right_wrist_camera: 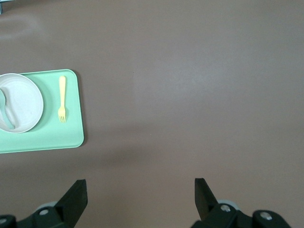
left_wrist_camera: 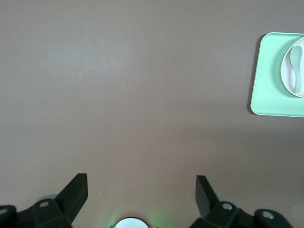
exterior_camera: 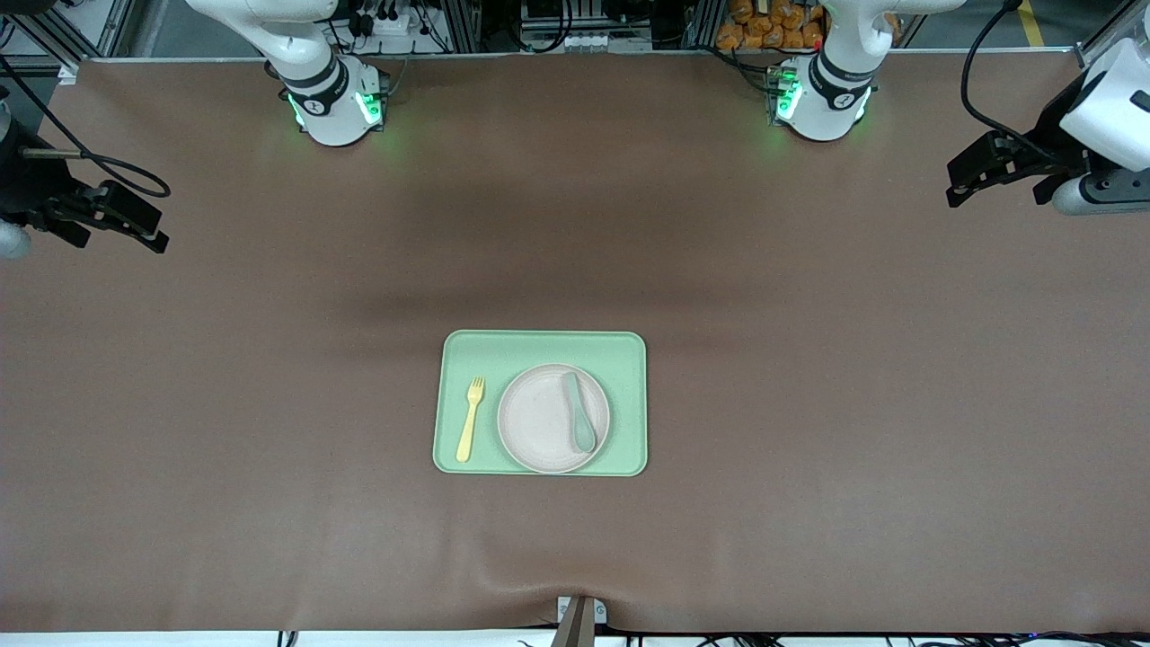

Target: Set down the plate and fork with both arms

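Currently your left gripper (left_wrist_camera: 140, 190) and right gripper (right_wrist_camera: 140, 190) hang spread wide and empty over bare table (exterior_camera: 809, 359) at their own ends, both arms waiting. You'll see the plate (exterior_camera: 544, 422) and fork (exterior_camera: 470, 419) side by side on the green tray (exterior_camera: 539, 346), a spoon (exterior_camera: 579, 413) on the plate.

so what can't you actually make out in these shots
- Tray and plate: cut by the left wrist view's edge; the fork is out of frame there.
- Plate, spoon and tray: clipped by the right wrist view's edge.
- Right gripper and left gripper: dark in the front view, at the table's ends; both open in the wrist views.
- Fork: tines too small to count.
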Controlling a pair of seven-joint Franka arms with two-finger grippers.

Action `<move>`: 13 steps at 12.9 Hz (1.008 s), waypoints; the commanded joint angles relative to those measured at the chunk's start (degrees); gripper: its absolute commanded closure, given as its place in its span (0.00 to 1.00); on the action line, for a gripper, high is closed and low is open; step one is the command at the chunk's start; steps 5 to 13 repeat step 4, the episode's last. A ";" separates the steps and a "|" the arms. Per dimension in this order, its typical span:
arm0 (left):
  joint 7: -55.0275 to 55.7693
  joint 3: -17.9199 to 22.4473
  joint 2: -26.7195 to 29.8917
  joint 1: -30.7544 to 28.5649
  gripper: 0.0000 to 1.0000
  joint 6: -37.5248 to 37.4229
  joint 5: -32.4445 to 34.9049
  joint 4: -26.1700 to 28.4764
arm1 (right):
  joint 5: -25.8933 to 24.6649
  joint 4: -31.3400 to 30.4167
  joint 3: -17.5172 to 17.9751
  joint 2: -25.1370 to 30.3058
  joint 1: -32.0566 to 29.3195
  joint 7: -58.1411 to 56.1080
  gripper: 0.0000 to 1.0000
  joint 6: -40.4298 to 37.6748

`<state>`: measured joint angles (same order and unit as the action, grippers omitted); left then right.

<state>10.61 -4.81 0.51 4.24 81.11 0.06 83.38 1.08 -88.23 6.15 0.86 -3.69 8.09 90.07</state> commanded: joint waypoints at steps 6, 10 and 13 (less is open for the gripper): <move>-0.76 -0.02 0.72 -0.29 0.00 0.01 -0.06 0.02 | -0.81 1.49 0.79 -0.60 -0.53 -4.46 0.00 -0.69; -0.76 -0.02 0.72 -0.29 0.00 0.01 -0.06 0.02 | -0.81 1.49 0.79 -0.60 -0.53 -4.46 0.00 -0.69; -0.76 -0.02 0.72 -0.29 0.00 0.01 -0.06 0.02 | -0.81 1.49 0.79 -0.60 -0.53 -4.46 0.00 -0.69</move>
